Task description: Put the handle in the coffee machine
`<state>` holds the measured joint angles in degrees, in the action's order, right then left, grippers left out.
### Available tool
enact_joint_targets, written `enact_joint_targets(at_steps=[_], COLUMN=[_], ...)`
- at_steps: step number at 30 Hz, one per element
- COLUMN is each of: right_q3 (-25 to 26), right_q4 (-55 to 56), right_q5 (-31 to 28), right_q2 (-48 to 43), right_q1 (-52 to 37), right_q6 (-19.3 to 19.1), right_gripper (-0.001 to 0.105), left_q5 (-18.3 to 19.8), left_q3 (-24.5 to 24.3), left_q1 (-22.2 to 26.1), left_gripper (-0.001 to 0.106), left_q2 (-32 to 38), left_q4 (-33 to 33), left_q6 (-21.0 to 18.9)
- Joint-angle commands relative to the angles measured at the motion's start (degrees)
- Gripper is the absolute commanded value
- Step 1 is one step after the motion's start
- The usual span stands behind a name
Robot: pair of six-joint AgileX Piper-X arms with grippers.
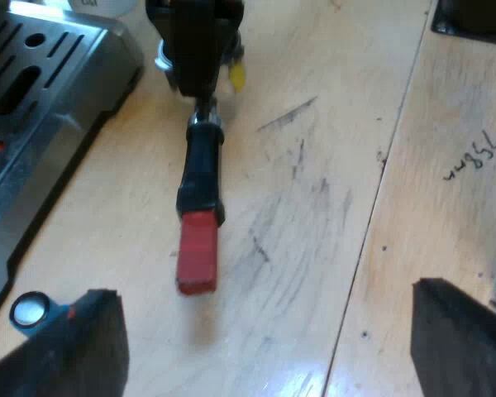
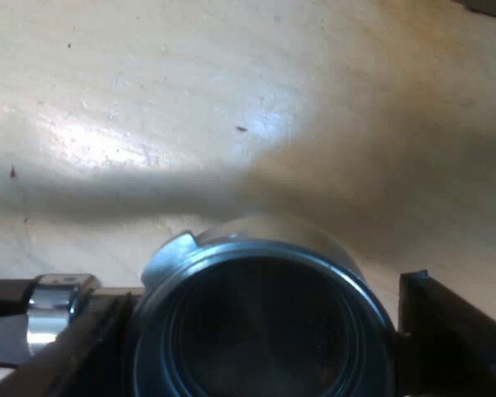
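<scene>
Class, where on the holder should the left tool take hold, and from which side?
Probably the dark handle, beside its red end, from above, closing across it: it runs long, slim and bare there, while the right tool grips the basket.

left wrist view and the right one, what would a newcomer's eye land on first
The holder catches the eye: its red end stands out against the pale table, close to the steel machine. In the right wrist view its round metal cup looms large, clamped in the right end effector.
</scene>
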<state>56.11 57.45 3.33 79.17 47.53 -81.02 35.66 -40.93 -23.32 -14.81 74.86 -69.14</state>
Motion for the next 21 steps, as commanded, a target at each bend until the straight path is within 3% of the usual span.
enact_joint_targets(at_steps=[1, 8, 21], right_q3=[3.83, 9.26, 9.91], right_q4=[3.16, 4.66, 4.57], right_q5=[0.34, 0.34, 0.43], right_q2=[-1.44, -1.44, -1.44], right_q1=[0.16, 0.16, 1.45], right_q6=[0.24, 0.24, 2.43], right_gripper=[0.000, 0.000, 0.000], left_q5=[1.57, 1.42, 1.11], left_q3=[-0.02, -0.02, -0.02], left_q1=[0.06, 0.06, -0.36], left_gripper=[0.072, 0.072, 0.072], left_q2=[-7.46, -16.39, -30.96], left_q4=[-0.60, -5.53, -15.69], left_q6=[5.59, 8.19, 8.19])
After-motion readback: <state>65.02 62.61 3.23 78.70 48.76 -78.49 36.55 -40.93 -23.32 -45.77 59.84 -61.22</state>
